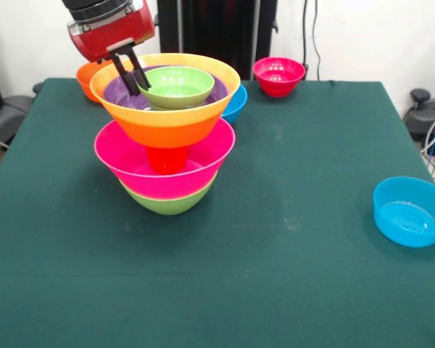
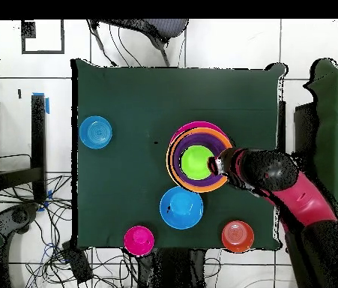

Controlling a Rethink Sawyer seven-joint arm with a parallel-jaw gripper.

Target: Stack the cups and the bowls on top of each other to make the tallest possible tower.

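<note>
Claw (image 1: 133,75) closed on rim of small green bowl (image 1: 177,85), seated in purple bowl (image 1: 119,93) inside large orange bowl (image 1: 167,119) atop tower (image 1: 165,156): orange cup (image 1: 167,159) upright in pink bowl (image 1: 167,177), green bowl (image 1: 168,204) lowest. Loose on green bench (image 1: 290,254): blue bowls (image 1: 409,212), red bowl (image 1: 278,76).

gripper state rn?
Gripper: jaws nearly together, down inside the orange bowl atop the tower, beside the small green bowl. Cannot tell whether they grip anything.
</note>
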